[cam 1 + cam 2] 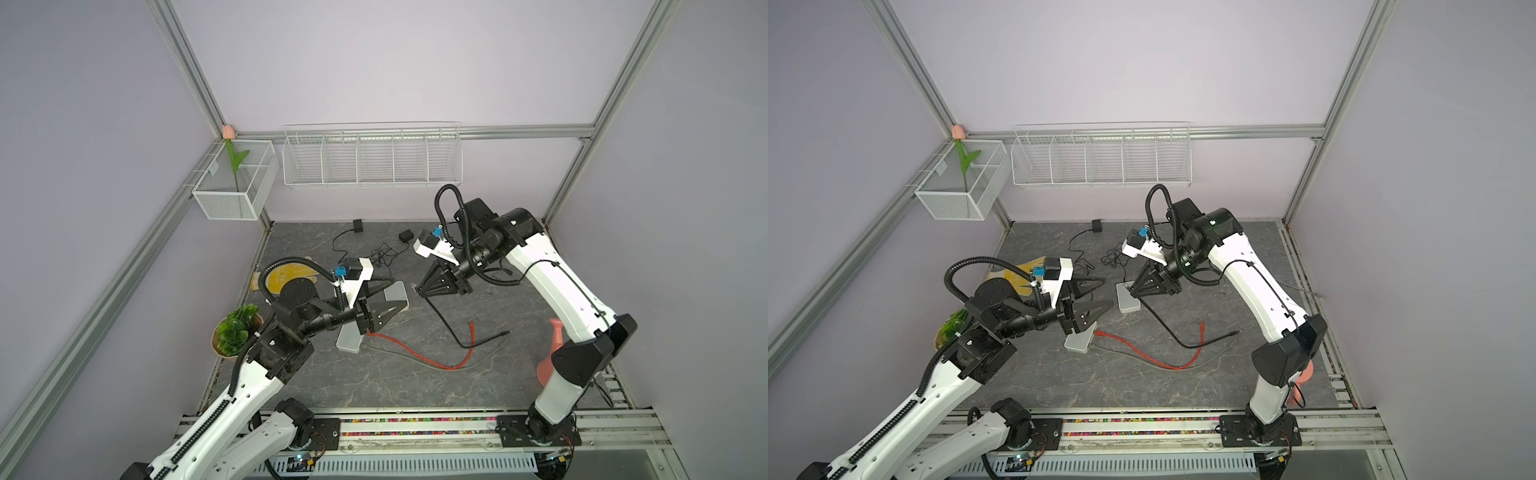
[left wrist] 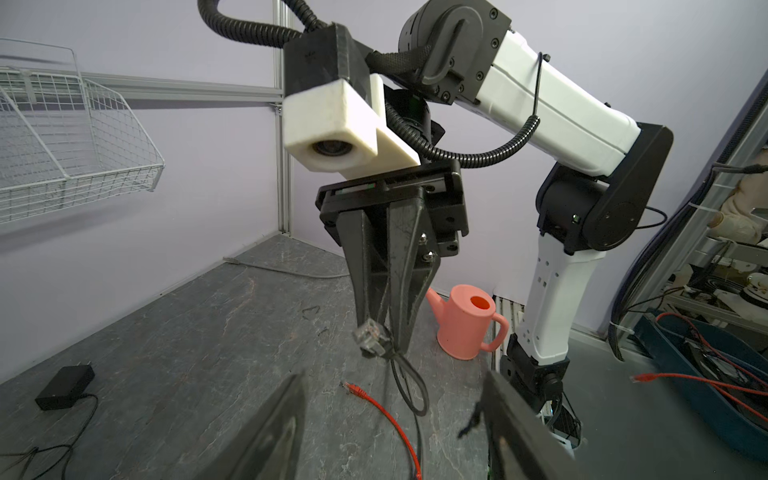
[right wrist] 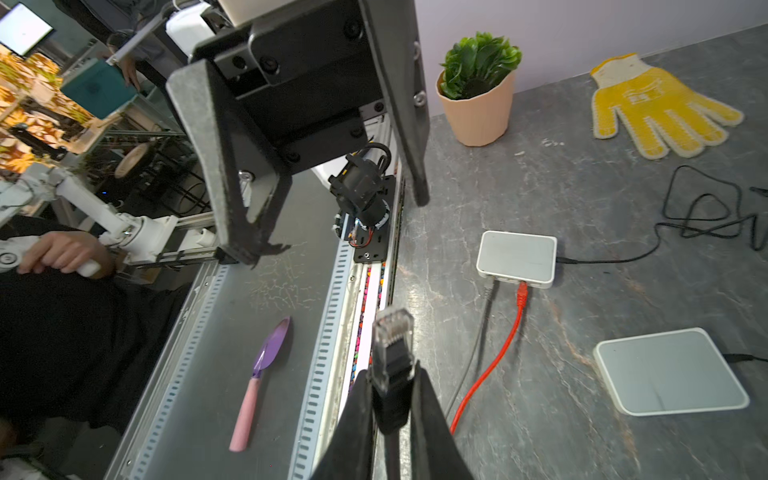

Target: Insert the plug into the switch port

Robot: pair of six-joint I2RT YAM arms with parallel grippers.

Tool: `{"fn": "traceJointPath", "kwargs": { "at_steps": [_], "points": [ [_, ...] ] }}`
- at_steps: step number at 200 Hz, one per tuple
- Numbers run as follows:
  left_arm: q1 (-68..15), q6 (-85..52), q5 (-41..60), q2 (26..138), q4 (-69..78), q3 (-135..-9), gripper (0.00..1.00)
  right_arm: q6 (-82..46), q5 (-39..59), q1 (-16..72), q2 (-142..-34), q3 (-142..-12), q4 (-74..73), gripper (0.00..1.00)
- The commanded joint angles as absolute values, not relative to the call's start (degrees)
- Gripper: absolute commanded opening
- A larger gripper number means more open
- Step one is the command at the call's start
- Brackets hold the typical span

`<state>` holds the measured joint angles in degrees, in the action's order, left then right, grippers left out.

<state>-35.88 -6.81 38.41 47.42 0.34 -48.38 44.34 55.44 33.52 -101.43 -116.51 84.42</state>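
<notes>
**Plug held in right gripper, in no port**

The right gripper (image 1: 417,286) is clamped on the plug (image 3: 392,332), a clear connector on a black cable (image 1: 446,326). The plug sticks out past the fingertips and hangs above the table (image 1: 374,395). The cable trails from it across the table.

The left gripper (image 1: 398,294) stands spread wide with nothing between its jaws, raised off the table.

A switch (image 3: 517,257) lies flat on the table, with a red cable (image 3: 521,295) and a grey cable (image 3: 478,332) plugged side by side into one edge. A second switch (image 1: 1127,297) lies near it. In both top views the right gripper's tip sits close by this second switch, though how high above it is hard to judge.
</notes>
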Motion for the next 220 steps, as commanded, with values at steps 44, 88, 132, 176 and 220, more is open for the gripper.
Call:
{"fn": "traceJointPath", "kwargs": {
  "at_steps": [44, 88, 132, 176, 220],
  "points": [
    [-35.5, -8.0, 41.2, 50.7, 5.1, -48.5, 0.64, 52.0, 61.7, 36.1, -103.2, -119.4, 93.2, 0.15],
    [-35.5, -10.2, 44.5, 52.1, 8.3, -48.6, 0.63, 53.7, 61.8, 37.1, -105.1, -121.3, 95.6, 0.15],
    [-35.5, -11.6, 47.8, 53.8, 10.5, -48.4, 0.49, 55.8, 63.1, 37.9, -107.1, -122.9, 98.0, 0.16],
    [-35.5, -11.3, 48.6, 53.8, 9.9, -48.2, 0.35, 57.0, 63.9, 38.1, -107.3, -124.4, 99.4, 0.16],
    [-35.5, -11.5, 48.2, 52.8, 9.6, -47.4, 0.09, 56.7, 64.2, 38.0, -107.2, -125.2, 99.6, 0.15]
  ]
}}
